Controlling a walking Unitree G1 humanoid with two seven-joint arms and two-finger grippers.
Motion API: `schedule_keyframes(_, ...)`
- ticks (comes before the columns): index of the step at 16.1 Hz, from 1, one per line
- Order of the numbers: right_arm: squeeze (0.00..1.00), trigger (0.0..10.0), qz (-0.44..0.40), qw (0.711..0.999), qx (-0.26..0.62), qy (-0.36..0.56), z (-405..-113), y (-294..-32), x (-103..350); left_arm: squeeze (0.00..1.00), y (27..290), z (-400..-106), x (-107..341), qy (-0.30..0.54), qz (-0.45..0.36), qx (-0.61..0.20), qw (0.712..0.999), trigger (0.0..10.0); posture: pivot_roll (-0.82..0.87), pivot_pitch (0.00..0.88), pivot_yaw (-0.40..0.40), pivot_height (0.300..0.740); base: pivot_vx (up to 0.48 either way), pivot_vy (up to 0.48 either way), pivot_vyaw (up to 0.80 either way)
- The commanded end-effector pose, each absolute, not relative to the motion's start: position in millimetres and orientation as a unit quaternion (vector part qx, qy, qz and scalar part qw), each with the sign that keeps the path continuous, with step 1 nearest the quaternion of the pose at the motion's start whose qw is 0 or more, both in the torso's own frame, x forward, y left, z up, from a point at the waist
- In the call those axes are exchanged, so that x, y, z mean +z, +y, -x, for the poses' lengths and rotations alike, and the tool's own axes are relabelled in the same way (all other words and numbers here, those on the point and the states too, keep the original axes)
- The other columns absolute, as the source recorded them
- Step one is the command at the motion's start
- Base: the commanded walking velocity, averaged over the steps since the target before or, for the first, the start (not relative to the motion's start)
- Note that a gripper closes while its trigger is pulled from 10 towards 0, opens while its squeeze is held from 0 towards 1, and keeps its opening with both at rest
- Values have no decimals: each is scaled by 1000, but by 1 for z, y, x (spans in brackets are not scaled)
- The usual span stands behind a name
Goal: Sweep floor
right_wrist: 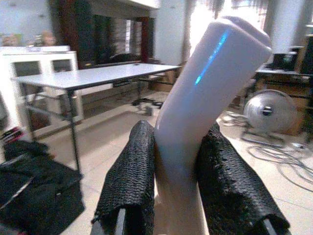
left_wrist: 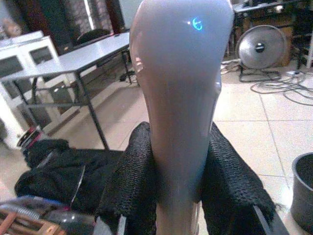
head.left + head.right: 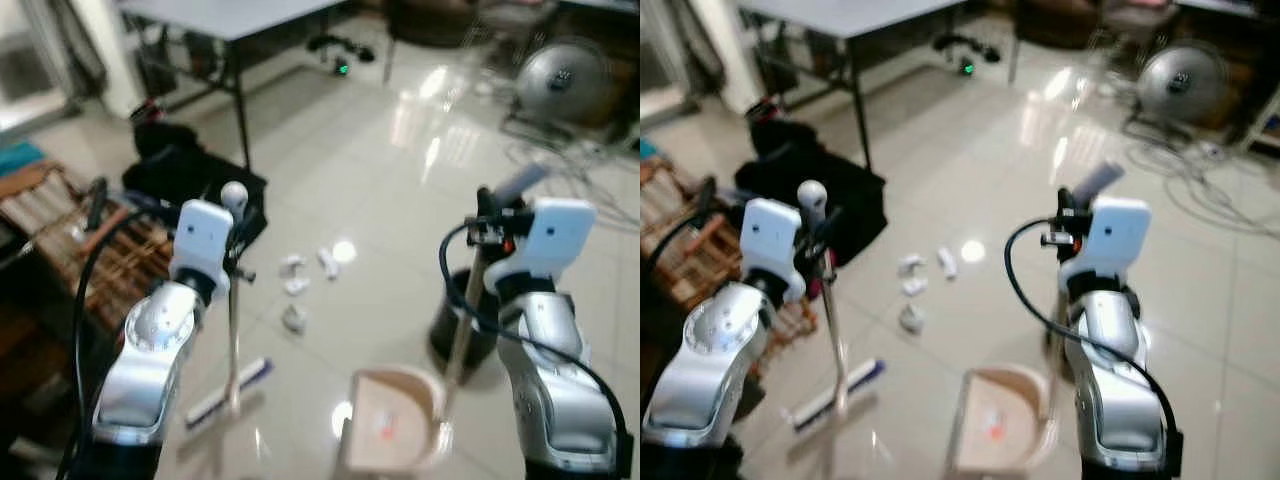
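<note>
My left gripper (image 3: 236, 238) is shut on the broom handle (image 3: 233, 330), just below its rounded pale top (image 2: 180, 73). The broom head (image 3: 232, 388) rests on the tiled floor in front of me. My right gripper (image 3: 490, 228) is shut on the long handle (image 1: 195, 107) of a beige dustpan (image 3: 395, 415), which sits on the floor at my right foot side. A few white paper scraps (image 3: 296, 286) lie on the tiles ahead, beyond the broom head and left of the dustpan.
A black bin (image 3: 445, 330) stands just behind the dustpan handle. A black bag (image 3: 180, 170) and a table leg (image 3: 241, 110) are ahead left, a wooden rack (image 3: 60, 230) at far left. A fan (image 3: 562, 80) and cables (image 3: 590, 170) are at back right.
</note>
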State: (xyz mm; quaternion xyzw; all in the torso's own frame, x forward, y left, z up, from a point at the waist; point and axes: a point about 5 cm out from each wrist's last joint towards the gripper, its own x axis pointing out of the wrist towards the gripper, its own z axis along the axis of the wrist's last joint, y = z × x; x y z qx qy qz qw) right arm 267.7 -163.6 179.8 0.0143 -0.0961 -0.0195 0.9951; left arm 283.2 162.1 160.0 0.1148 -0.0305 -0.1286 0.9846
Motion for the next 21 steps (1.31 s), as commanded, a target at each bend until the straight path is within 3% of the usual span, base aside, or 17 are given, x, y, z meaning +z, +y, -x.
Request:
schedule_keyframes(1,0,10000,-28,992,-2,-121,-267,-157,189,0,167,-284,167,-47,-131,-121,983,10000,33,50,-17,740,349,0,0)
schedule_keyframes(13,0,10000,-48,992,1,-118,-272,-156,187,0,163,-291,168,-56,-115,-106,986,10000,52,37,-30,740,347,0,0)
schedule_keyframes(16,0,10000,-46,992,-10,-114,-273,-159,184,0,162,-294,167,-56,-112,-107,986,10000,46,35,-25,740,349,0,-619)
schedule_keyframes(21,0,10000,-25,994,-26,-108,-275,-160,180,0,166,-297,170,-62,-117,-100,986,10000,55,35,-24,740,349,0,0)
